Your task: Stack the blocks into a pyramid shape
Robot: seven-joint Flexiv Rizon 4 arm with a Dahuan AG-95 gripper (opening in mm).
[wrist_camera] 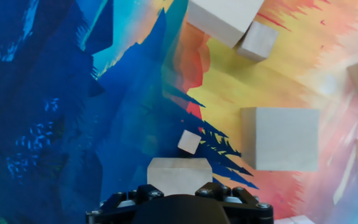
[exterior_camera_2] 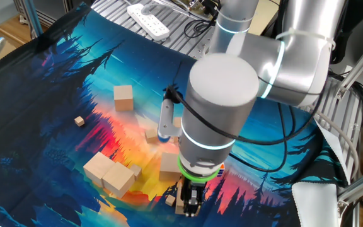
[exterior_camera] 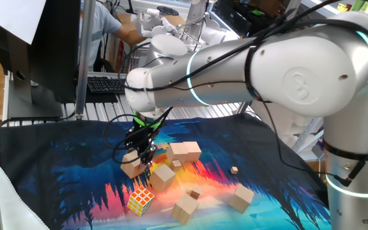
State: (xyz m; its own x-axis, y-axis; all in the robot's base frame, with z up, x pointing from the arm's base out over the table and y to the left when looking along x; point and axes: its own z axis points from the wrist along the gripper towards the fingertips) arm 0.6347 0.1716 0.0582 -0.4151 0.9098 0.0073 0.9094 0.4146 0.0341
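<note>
Hand (exterior_camera: 140, 155) closed on one block (wrist_camera: 179, 175), held just above table (exterior_camera_2: 49, 82) near left end of scattered blocks. Step: carry to build site. Adjacent pair (exterior_camera: 184, 151) looks like base start. Next: place block flush beside it, aligned square.

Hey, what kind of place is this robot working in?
Probably a robotics lab: computer keyboard behind the table, power strip on a metal frame, and a printed cloth spread under wooden blocks.
</note>
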